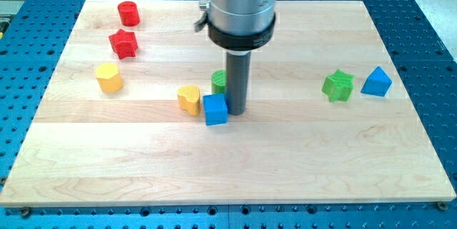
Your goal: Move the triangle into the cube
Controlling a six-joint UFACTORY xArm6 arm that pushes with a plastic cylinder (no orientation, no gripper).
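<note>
Tool's tip (236,111) down on the wooden counter (235,165), touching the blue cube (215,109) just to its left in the view. A bare rod, nothing to open or close. Green block (219,80) partly hidden behind it. Blue triangle (376,82) well apart, far to view's right, beside green star (338,85).

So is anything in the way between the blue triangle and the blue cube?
Yes. The green star-shaped block sits just on the view's left of the blue triangle block, on the line toward the blue cube. My tip also stands against the cube's right side.
</note>
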